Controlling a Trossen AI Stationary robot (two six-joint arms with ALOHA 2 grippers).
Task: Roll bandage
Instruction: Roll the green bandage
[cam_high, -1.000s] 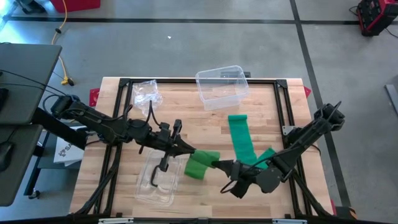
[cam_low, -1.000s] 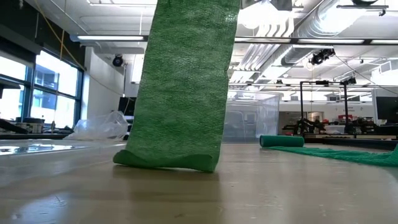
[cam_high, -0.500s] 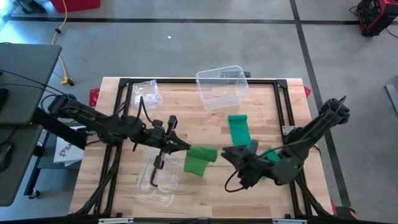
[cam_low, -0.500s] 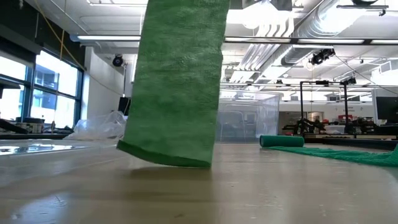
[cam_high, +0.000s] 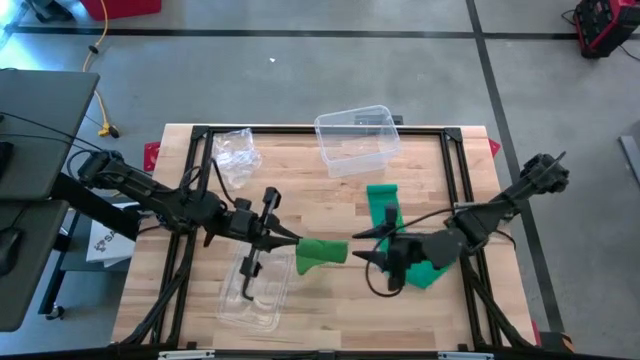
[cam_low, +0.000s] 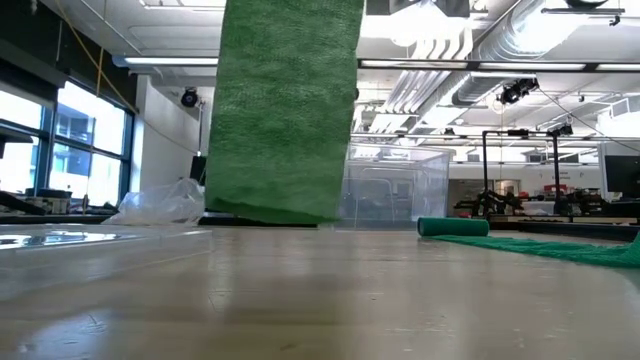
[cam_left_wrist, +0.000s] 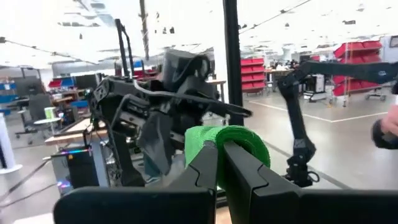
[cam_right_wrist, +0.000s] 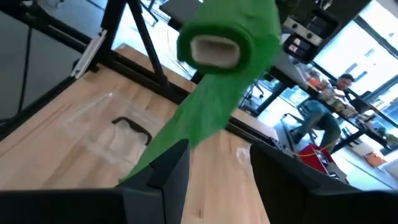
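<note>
An industrial lab or workshop is being shown: exposed ceiling ducts (cam_low: 470, 75), red storage shelving (cam_left_wrist: 357, 68), workbenches, concrete floor (cam_high: 300, 80) taped in lines.

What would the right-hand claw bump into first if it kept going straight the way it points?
Most likely the green bandage roll: it hangs straight ahead of the open right gripper, held by the shut left gripper. How far off is unclear.

One camera sits high up and looks straight down on the whole light wooden surface (cam_high: 330, 200). One sits right at the surface's level, looking across it into the room, very close to the hanging green cloth bandage (cam_low: 285, 110). Each arm carries a small camera that looks forward past its own dark fingers. All four see that bandage.
</note>
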